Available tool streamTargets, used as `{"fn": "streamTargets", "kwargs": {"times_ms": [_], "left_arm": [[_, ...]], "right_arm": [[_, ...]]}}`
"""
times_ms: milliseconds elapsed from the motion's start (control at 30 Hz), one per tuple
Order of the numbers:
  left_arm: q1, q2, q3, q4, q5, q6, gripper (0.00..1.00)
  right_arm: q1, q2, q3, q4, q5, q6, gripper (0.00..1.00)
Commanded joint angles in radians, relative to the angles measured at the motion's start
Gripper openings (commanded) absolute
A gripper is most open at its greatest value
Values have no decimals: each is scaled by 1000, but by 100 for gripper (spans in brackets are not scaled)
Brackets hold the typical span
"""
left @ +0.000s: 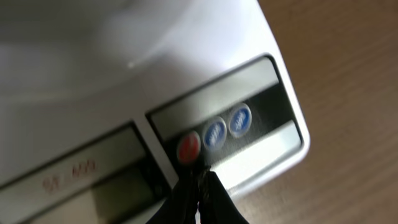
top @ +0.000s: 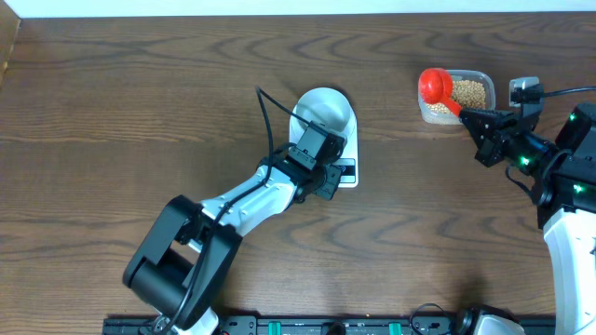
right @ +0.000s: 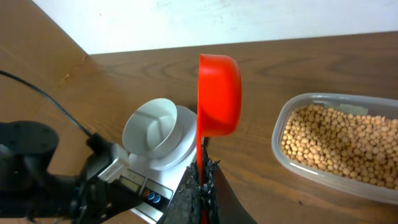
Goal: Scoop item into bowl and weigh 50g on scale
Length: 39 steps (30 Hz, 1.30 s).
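Observation:
The white scale (top: 351,166) holds the pale bowl (top: 324,110), which looks empty in the right wrist view (right: 155,127). My left gripper (top: 331,179) is shut. Its tips (left: 200,179) are at the scale's front panel (left: 249,93), just below a red button (left: 188,148) and beside the LCD (left: 74,180). My right gripper (top: 484,126) is shut on the handle of a red scoop (top: 435,86), held up beside the tub of tan beans (top: 468,92). In the right wrist view the scoop (right: 219,93) stands on edge above the fingers (right: 203,186); no beans show in it.
The clear plastic tub (right: 292,112) of beans (right: 342,143) sits at the back right of the wooden table. Two blue buttons (left: 227,124) lie next to the red one. The left arm (top: 233,205) stretches across the table's middle front. A black cable (top: 270,112) arcs beside the bowl.

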<state>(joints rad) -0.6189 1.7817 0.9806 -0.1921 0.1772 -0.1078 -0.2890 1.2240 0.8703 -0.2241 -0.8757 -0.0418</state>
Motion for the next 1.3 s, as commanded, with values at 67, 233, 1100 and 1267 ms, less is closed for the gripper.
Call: {"fn": "streamTargets", "kwargs": {"times_ms": [67, 233, 1100, 1267], "left_arm": [[0, -193, -11, -51, 17, -9, 7], [14, -330, -11, -93, -32, -10, 7], [34, -47, -11, -9, -20, -4, 7], [2, -15, -11, 38, -21, 11, 7]], "right_arm": [[-4, 5, 25, 27, -13, -19, 1], [-4, 5, 25, 58, -13, -3, 1], [-4, 7, 25, 171, 129, 4, 1], [-4, 7, 25, 173, 144, 4, 1]]}}
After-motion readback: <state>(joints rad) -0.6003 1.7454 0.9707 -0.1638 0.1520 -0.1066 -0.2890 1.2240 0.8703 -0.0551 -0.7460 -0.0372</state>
